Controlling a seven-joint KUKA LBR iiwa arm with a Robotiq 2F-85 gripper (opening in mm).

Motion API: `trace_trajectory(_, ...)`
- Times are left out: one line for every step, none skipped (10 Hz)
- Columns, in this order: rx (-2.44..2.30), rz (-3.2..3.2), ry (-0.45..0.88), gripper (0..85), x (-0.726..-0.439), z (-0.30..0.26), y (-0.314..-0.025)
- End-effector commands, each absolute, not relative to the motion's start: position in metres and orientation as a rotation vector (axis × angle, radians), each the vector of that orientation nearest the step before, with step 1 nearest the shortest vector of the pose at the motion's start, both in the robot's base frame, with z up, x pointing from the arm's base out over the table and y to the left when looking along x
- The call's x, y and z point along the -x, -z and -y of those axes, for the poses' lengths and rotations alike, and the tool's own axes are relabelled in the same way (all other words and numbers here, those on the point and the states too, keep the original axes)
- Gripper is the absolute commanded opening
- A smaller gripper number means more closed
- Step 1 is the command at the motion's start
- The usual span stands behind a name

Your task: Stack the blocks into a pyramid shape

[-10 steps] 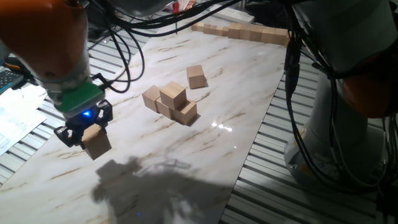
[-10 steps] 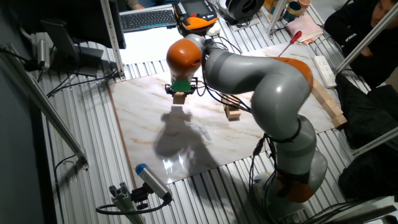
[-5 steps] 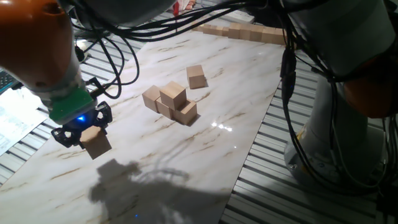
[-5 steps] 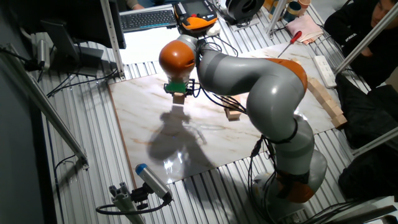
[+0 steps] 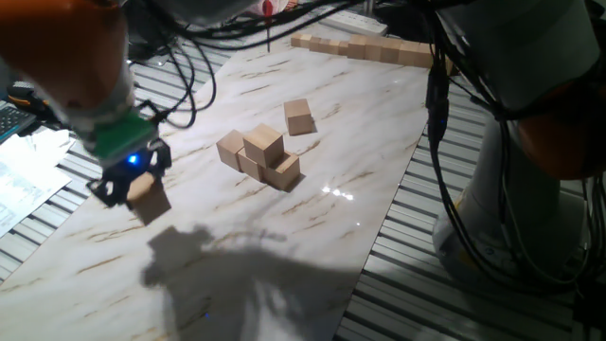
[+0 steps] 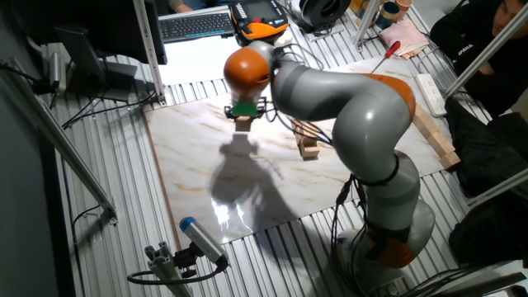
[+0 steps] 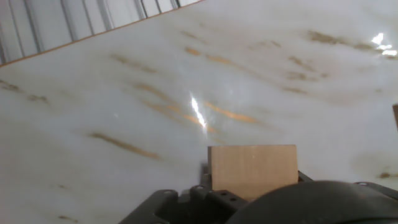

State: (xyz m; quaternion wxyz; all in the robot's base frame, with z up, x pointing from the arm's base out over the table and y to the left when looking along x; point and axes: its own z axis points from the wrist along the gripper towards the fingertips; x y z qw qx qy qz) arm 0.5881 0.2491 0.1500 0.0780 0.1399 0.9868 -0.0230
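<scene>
gripper [image 5: 142,189] is clamped on one block [image 5: 150,199], a plain tan wooden cube, and holds it above the marble board [image 5: 312,227] near that board's left side; its dark shadow falls on the board below and to the right. in the hand view the held cube [image 7: 252,170] fills the lower middle, square face toward the camera, with bare veined marble [image 7: 155,81] spread beyond it. in the other fixed view the gripper [image 6: 242,120] hangs under the arm's orange joint [image 6: 247,69], the cube [image 6: 242,124] showing just under the green collar.

further along the board sits a cluster of blocks [image 5: 260,157]: cubes touching one another on the board, with one cube [image 5: 264,144] resting on top of them. exactly how many lie in the bottom layer is hard to tell. a little beyond and to the right, a single block [image 5: 299,116] lies apart from the cluster. in the other fixed view only part of the cluster [image 6: 308,148] shows behind the arm.

at the far edge of the board lies a long row of joined tan cubes [image 5: 369,47].
</scene>
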Motion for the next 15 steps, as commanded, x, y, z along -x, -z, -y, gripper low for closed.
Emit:
trace_trajectory(-0.395, -2.959, 0.072, 0.0, -0.591, -0.217, -0.151)
trace_trajectory(-0.352, -2.964, 0.071, 0.0, -0.593, -0.199, -0.151)
trace_trajectory(-0.304, -2.965, 0.067, 0.0, -0.593, -0.182, -0.149)
trace_trajectory(-0.27, -2.963, 0.074, 0.0, -0.591, -0.166, -0.147)
trace_trajectory(-0.25, -2.966, 0.073, 0.0, -0.589, -0.154, -0.145)
trace_trajectory(-0.231, -2.969, 0.066, 0.0, -0.586, -0.14, -0.145)
trace_trajectory(-0.23, -2.981, 0.065, 0.0, -0.584, -0.129, -0.144)
trace_trajectory(-0.189, -2.981, 0.037, 0.0, -0.58, -0.115, -0.14)
trace_trajectory(-0.161, -2.976, 0.035, 0.0, -0.577, -0.104, -0.135)
trace_trajectory(-0.147, -2.975, 0.03, 0.0, -0.575, -0.094, -0.13)
trace_trajectory(-0.14, -2.976, 0.027, 0.0, -0.574, -0.09, -0.128)
trace_trajectory(-0.149, -2.972, 0.001, 0.0, -0.575, -0.092, -0.127)
trace_trajectory(-0.167, -2.97, 0.002, 0.0, -0.579, -0.099, -0.13)
trace_trajectory(-0.205, -2.981, 0.008, 0.0, -0.582, -0.103, -0.132)
trace_trajectory(-0.258, -2.986, 0.009, 0.0, -0.582, -0.103, -0.132)
